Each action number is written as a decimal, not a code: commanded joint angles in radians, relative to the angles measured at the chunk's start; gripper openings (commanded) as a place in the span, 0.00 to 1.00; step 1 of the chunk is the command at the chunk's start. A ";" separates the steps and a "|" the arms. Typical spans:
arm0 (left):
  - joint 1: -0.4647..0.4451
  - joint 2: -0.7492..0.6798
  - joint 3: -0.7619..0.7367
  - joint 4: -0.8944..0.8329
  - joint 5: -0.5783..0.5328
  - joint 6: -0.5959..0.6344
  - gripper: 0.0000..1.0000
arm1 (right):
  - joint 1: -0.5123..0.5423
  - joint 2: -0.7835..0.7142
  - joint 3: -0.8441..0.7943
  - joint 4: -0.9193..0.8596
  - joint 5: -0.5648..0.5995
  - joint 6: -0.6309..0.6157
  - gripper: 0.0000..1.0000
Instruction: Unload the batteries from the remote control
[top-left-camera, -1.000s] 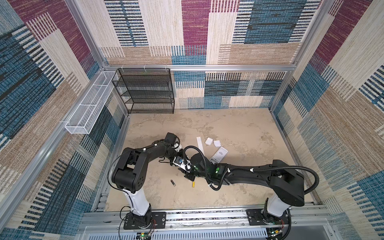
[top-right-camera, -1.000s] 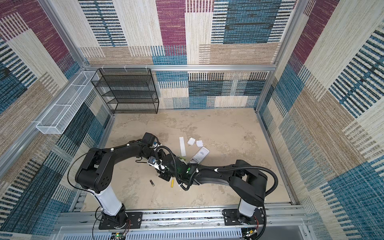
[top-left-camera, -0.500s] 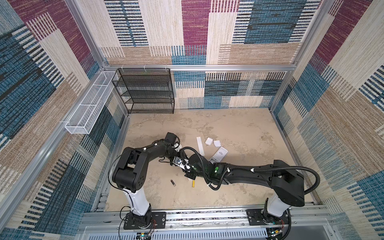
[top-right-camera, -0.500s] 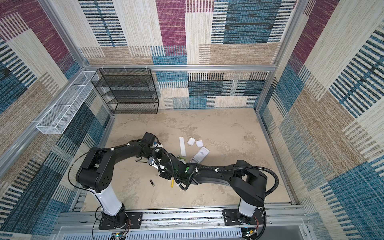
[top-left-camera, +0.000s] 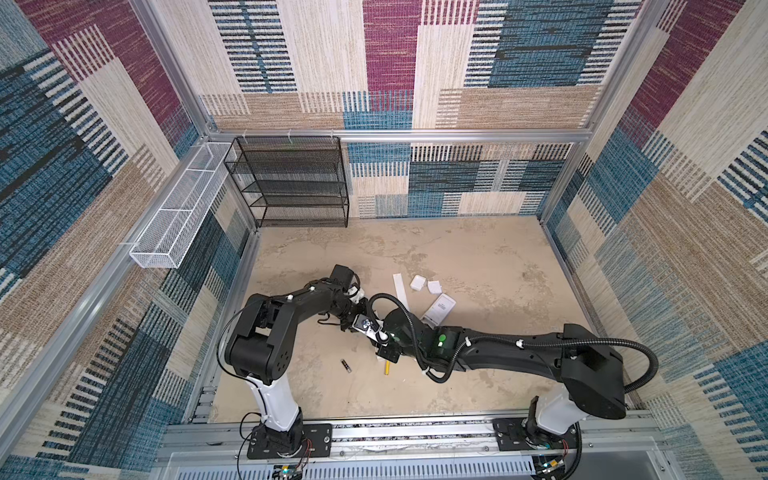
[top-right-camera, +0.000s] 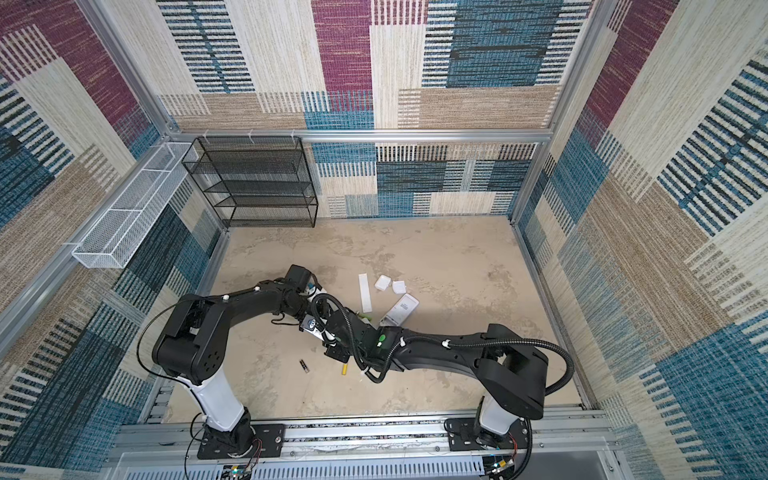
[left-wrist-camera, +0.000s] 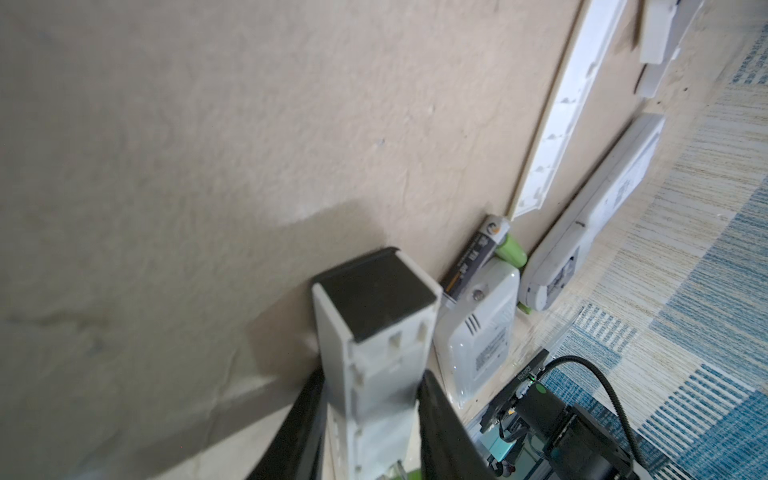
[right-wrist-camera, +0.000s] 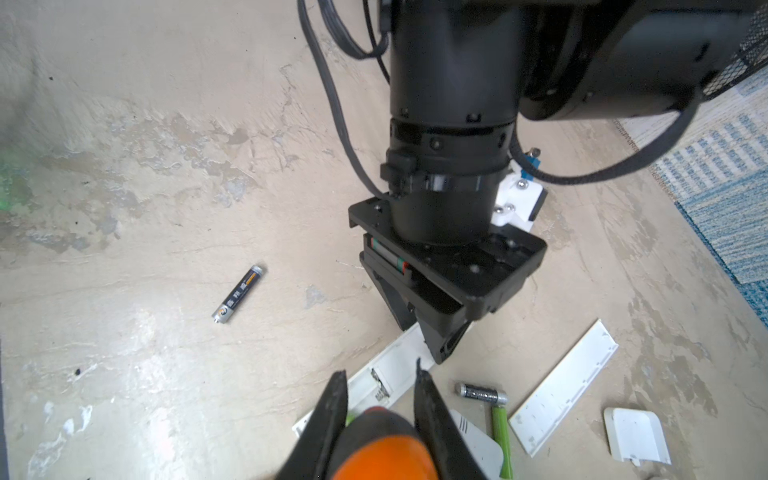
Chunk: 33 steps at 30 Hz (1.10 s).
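My left gripper (left-wrist-camera: 370, 399) is shut on a long white remote control (left-wrist-camera: 386, 365), clamping its sides. In the right wrist view the remote (right-wrist-camera: 390, 374) lies on the floor with its battery bay open towards my right gripper (right-wrist-camera: 380, 386). That gripper is shut on the orange-and-black screwdriver handle (right-wrist-camera: 382, 449). A black battery (right-wrist-camera: 481, 393) and a lime green battery (right-wrist-camera: 500, 432) lie beside the remote. Farther out on the floor are a second black battery (top-left-camera: 345, 365) and a yellow one (top-left-camera: 387, 368). The screwdriver tip is hidden.
A long white cover strip (top-left-camera: 401, 291), two small white covers (top-left-camera: 417, 283), a second white remote (top-left-camera: 440, 309) and a small white vented device (left-wrist-camera: 478, 332) lie close by. A black mesh shelf (top-left-camera: 291, 183) stands at the back left, with a white wire basket (top-left-camera: 178, 208) on the left wall.
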 joint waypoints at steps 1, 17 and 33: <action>-0.009 0.057 -0.031 -0.224 -0.331 0.015 0.19 | 0.000 -0.026 -0.013 -0.026 0.027 0.020 0.00; -0.019 0.059 -0.025 -0.228 -0.332 0.009 0.18 | -0.001 -0.111 -0.058 -0.035 0.031 0.080 0.00; -0.024 0.007 0.011 -0.259 -0.317 0.013 0.25 | -0.167 -0.246 -0.083 -0.180 0.014 0.346 0.00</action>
